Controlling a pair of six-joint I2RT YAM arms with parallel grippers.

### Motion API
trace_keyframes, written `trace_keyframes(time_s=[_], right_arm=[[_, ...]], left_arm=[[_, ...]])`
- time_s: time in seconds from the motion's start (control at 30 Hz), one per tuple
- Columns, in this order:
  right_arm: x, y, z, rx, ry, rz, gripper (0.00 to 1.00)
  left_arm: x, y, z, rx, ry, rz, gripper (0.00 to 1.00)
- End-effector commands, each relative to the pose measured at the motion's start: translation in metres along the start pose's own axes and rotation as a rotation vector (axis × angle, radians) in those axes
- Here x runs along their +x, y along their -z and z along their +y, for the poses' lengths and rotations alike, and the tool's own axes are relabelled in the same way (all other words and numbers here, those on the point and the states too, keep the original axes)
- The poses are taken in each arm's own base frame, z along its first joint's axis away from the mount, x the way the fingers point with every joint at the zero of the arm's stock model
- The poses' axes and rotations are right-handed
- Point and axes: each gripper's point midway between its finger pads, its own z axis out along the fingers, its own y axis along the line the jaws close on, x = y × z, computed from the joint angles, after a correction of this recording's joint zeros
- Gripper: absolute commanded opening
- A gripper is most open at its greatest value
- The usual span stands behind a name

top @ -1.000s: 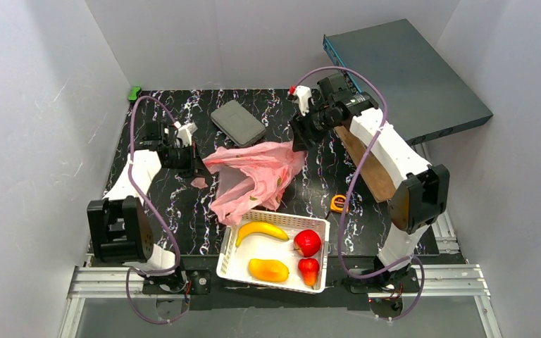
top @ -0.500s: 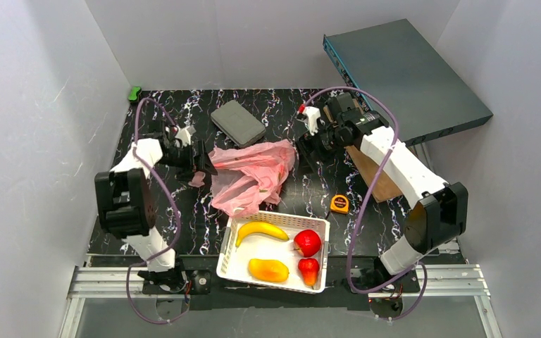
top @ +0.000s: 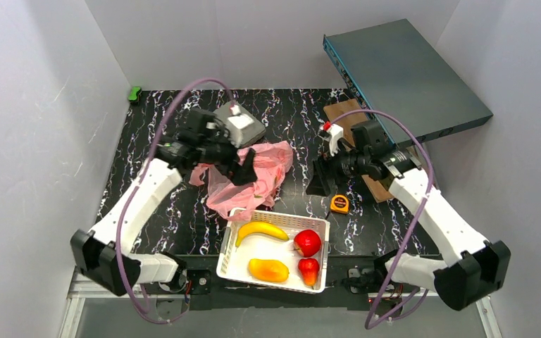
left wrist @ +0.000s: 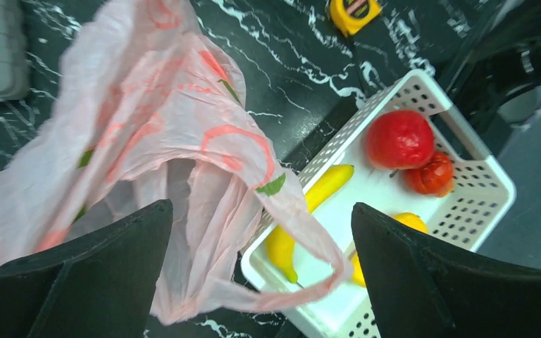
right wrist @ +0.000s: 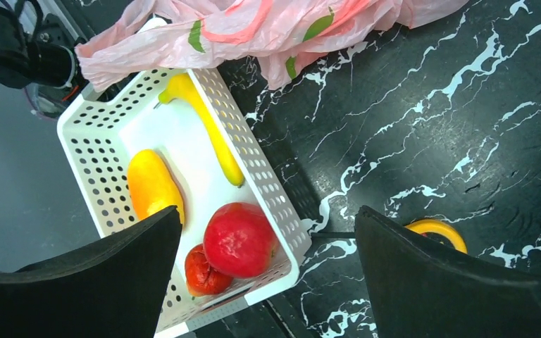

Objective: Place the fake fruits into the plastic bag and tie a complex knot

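The pink plastic bag (top: 250, 176) lies crumpled on the table, one handle loop (left wrist: 310, 274) draped over the white basket's rim (top: 276, 217). The fake fruits lie in the basket: banana (top: 260, 229), mango (top: 268, 270), apple (top: 308, 242) and a small red fruit (top: 309, 269). My left gripper (top: 243, 169) hovers open above the bag's near side, nothing between its fingers (left wrist: 98, 274). My right gripper (top: 320, 182) stands open over the table right of the bag, looking down at the apple (right wrist: 239, 239) and the basket corner. No knot is in view.
A yellow tape measure (top: 339, 203) lies close under the right gripper. A grey pad (top: 243, 127) sits behind the bag, a brown board (top: 341, 113) and a large blue-grey box (top: 408, 70) at the back right, and a green object (top: 134, 92) at the back left corner.
The left gripper opened and let go of the bag, which slumped. The left arm swung right over the bag toward the basket. The right arm drew back toward the near right.
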Motion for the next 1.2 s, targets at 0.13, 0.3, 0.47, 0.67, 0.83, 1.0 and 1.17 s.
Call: trace_keyframes(time_s=[0.13, 0.3, 0.47, 0.67, 0.83, 1.0, 1.17], right_arm=[[-0.002, 0.021, 0.010, 0.038, 0.020, -0.137, 0.98], [0.006, 0.026, 0.010, 0.057, 0.014, -0.157, 0.98], [0.011, 0.030, 0.011, 0.069, 0.035, -0.170, 0.98], [0.002, 0.029, 0.015, 0.040, 0.065, -0.199, 0.98], [-0.015, 0.020, 0.019, -0.007, 0.091, -0.223, 0.98], [-0.048, 0.007, 0.030, -0.056, 0.151, -0.265, 0.98], [-0.076, -0.006, 0.047, -0.113, 0.161, -0.288, 0.98]], left_arm=[[0.071, -0.075, 0.019, -0.251, -0.052, 0.282, 0.98], [0.108, -0.105, 0.057, -0.407, 0.028, 0.434, 0.98], [0.123, -0.136, 0.052, -0.320, 0.176, 0.485, 0.57], [0.073, -0.130, 0.029, 0.017, 0.400, 0.313, 0.07], [0.006, -0.091, 0.014, 0.248, 0.459, 0.090, 0.00], [-0.023, -0.063, -0.014, 0.380, 0.467, 0.029, 0.00], [-0.030, -0.050, -0.021, 0.371, 0.445, -0.006, 0.00]])
